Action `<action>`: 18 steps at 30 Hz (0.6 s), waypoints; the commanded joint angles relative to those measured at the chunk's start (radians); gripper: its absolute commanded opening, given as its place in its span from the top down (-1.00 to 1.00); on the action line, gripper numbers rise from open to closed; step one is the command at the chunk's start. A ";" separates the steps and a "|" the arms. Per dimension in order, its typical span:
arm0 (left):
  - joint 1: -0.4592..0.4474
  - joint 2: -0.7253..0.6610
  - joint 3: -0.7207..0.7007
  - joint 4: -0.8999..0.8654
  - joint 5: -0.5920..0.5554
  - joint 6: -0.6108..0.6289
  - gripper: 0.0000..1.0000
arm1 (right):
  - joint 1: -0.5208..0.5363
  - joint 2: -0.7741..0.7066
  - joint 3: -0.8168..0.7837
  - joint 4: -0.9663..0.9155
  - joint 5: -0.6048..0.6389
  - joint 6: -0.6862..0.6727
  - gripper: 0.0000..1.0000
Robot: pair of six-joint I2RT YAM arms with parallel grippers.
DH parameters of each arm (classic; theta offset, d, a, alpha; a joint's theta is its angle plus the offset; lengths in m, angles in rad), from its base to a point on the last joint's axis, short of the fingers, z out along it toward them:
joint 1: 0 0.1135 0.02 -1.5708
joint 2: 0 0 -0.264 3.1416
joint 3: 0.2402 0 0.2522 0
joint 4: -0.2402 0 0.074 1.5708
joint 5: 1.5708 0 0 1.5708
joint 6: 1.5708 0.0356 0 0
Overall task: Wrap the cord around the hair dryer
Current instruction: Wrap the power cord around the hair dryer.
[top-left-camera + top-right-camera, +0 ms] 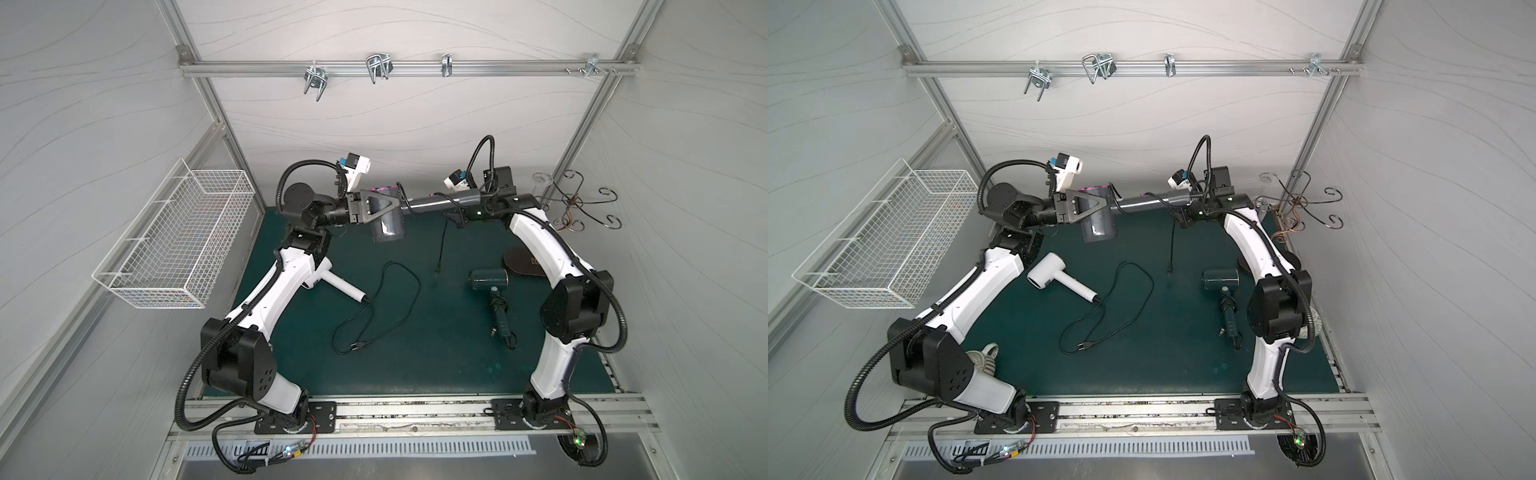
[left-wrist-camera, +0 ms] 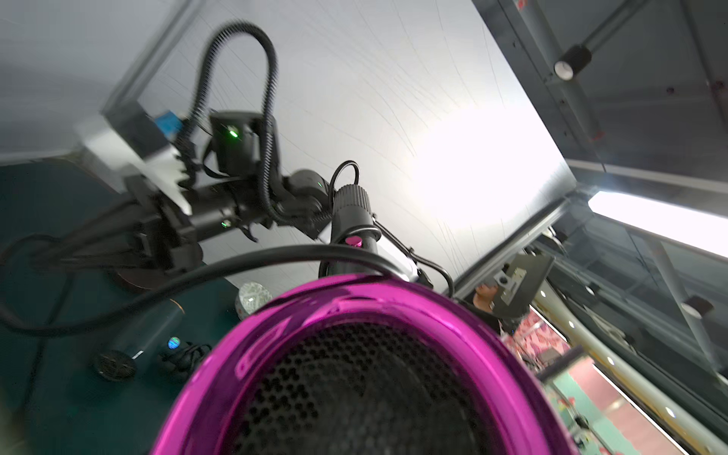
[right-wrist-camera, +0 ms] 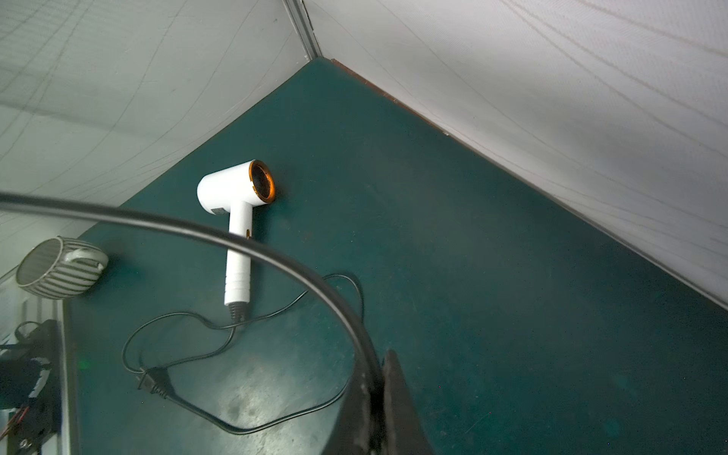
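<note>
A grey hair dryer (image 1: pixel 388 228) with a magenta rim (image 2: pixel 354 299) is held up over the back of the green mat in both top views. My left gripper (image 1: pixel 390 208) (image 1: pixel 1100 203) is shut on its barrel. Its handle (image 1: pixel 436 203) points toward my right arm. The black cord (image 1: pixel 442 245) (image 2: pixel 236 268) passes over the barrel near the handle. My right gripper (image 1: pixel 454 217) (image 3: pixel 380 366) is shut on it. Below that grip the cord hangs down, and its plug (image 1: pixel 437 272) reaches the mat. My left fingers are hidden in the left wrist view.
A white hair dryer (image 1: pixel 1054 276) with a loose cord (image 1: pixel 390 299) lies left of centre. A dark green dryer (image 1: pixel 490 282) lies to the right, near a dark oval object (image 1: pixel 523 262). A wire basket (image 1: pixel 178 237) hangs left, a hook stand (image 1: pixel 582 203) stands back right, and a striped mug (image 3: pixel 59 268) lies front left.
</note>
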 commanded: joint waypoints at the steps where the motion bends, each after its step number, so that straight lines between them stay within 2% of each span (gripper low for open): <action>1: 0.064 0.018 0.062 0.158 -0.098 -0.082 1.00 | 0.020 -0.087 -0.075 0.069 -0.038 0.036 1.00; 4: 0.105 0.047 0.081 0.152 -0.139 -0.082 1.00 | 0.045 -0.122 -0.139 0.095 -0.039 0.058 1.00; 11: 0.198 0.080 0.080 0.026 -0.192 0.000 1.00 | 0.110 -0.215 -0.192 0.052 -0.017 0.039 1.00; 18: 0.233 0.072 0.044 -0.222 -0.207 0.192 1.00 | 0.190 -0.325 -0.116 -0.101 0.031 -0.032 1.00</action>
